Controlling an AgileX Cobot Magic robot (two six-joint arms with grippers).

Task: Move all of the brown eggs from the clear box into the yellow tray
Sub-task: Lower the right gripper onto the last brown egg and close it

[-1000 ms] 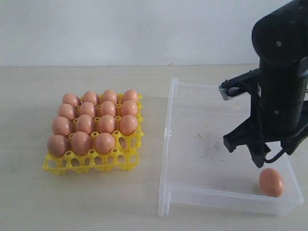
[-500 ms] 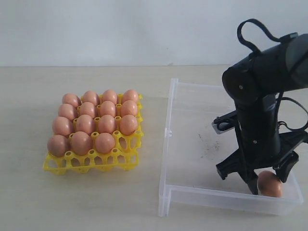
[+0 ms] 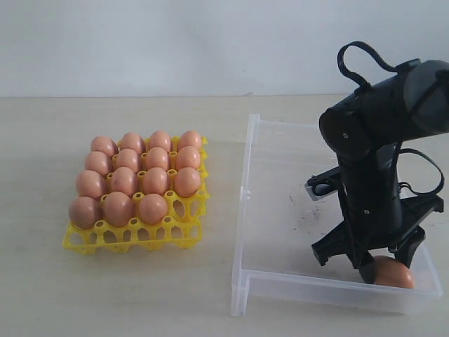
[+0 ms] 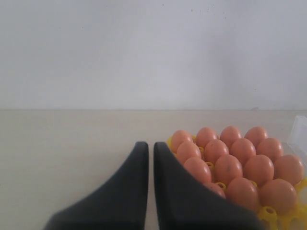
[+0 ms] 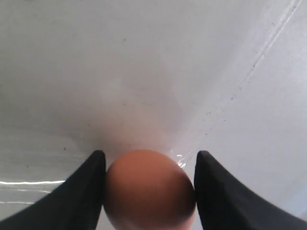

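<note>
One brown egg (image 3: 394,274) lies on the floor of the clear box (image 3: 277,203), in its near right corner. My right gripper (image 3: 386,269) reaches down over that egg (image 5: 148,189), and both fingers touch its sides in the right wrist view. The yellow tray (image 3: 175,235) stands left of the box with several brown eggs (image 3: 137,182) in its cups; its near right cup holds none. My left gripper (image 4: 147,145) is shut and empty, hovering beside the tray's eggs (image 4: 228,167). It does not show in the exterior view.
The box's tall left wall (image 3: 245,203) stands between the tray and the box floor. Dark scuff marks (image 3: 303,210) lie on the floor. The right arm (image 3: 372,154) rises over the box's right half. A pale wall runs behind the table.
My right arm came down from above the egg into the box corner. Its fingers now straddle the egg and have closed against it. The tray and left gripper have not moved.
</note>
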